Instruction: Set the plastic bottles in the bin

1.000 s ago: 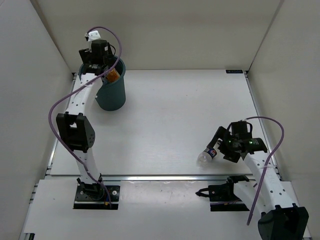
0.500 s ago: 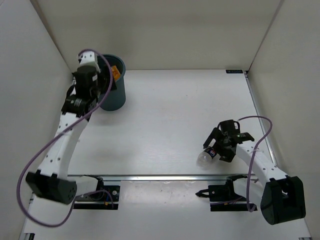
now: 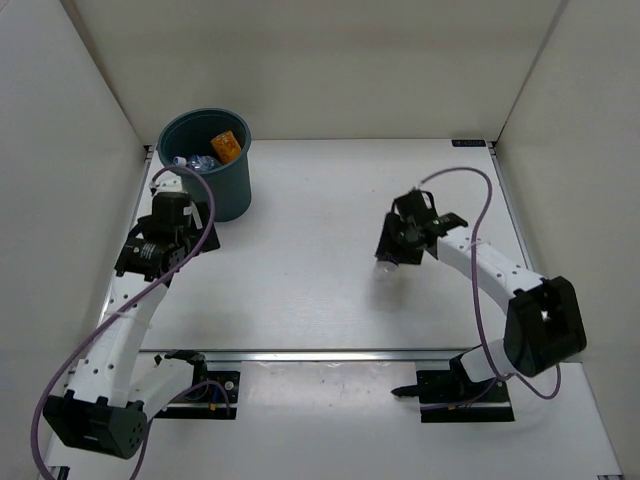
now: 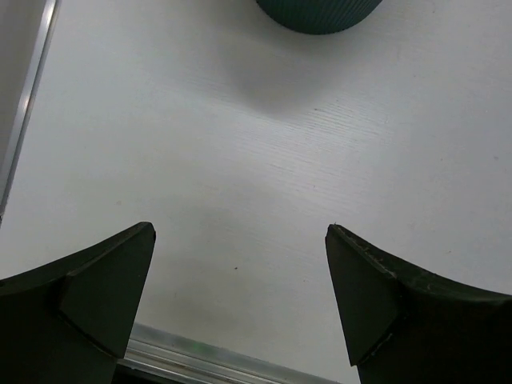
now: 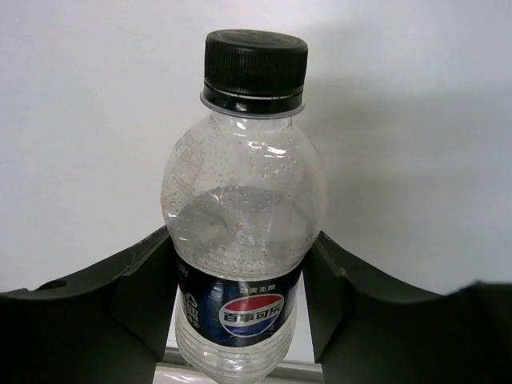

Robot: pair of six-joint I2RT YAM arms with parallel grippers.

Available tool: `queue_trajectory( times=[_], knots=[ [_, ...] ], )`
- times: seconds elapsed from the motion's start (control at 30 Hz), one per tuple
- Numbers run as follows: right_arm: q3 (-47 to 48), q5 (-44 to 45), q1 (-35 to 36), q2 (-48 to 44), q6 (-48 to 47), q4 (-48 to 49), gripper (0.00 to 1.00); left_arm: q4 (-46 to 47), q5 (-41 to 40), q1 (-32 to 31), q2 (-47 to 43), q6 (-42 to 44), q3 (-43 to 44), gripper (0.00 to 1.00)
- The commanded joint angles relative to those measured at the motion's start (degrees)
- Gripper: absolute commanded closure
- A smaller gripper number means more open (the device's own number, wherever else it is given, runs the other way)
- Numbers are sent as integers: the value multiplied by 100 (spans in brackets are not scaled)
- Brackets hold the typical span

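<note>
The dark teal bin (image 3: pixel 222 190) stands at the far left corner; its ribbed base shows at the top of the left wrist view (image 4: pixel 320 12). Inside it lie an orange packet (image 3: pixel 226 146) and a clear bottle with a blue label (image 3: pixel 196 160). My left gripper (image 3: pixel 178 212) hangs just in front of the bin, open and empty (image 4: pixel 238 232). My right gripper (image 3: pixel 397 243) is shut on a clear bottle (image 5: pixel 244 232) with a black cap (image 5: pixel 254 68) and a dark-blue label. The fingers (image 5: pixel 144 280) press both sides of the label. The bottle's clear base (image 3: pixel 385 267) pokes out below the gripper.
White walls enclose the table on the left, back and right. A metal rail (image 3: pixel 320 355) runs along the near edge and shows in the left wrist view (image 4: pixel 200 352). Purple cables loop off both arms.
My right gripper has closed on the dark-capped bottle and carried it up and left from the near right. The left arm has pulled back from above the bin toward the near side.
</note>
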Motion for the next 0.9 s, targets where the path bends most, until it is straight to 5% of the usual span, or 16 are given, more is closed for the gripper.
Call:
queue_trajectory(
  times=[0.0,0.17,0.27,0.47,0.7,0.87],
  knots=[
    [1331,-356,382,526,-858,726,67,-207,-229,59,-481,-146,-162,1],
    [3759,-771,821,1942,-1719,1263,66,-373,-142,156,-535,-224,-514,1],
    [5657,-754,1068,2994,-2238,1106,67,-154,315,103,-605,-40,-901,2],
    [9787,-691,1384,5089,-2679,1016,72,13,-62,42,-728,-154,-911,1],
    [8827,-1553,1577,5336,-2424,4070,69,-13,-800,-20,-807,48,-884,1],
    [9456,-1175,1824,6011,-2635,5172,71,101,-652,15,-922,57,-1042,2]
  ],
)
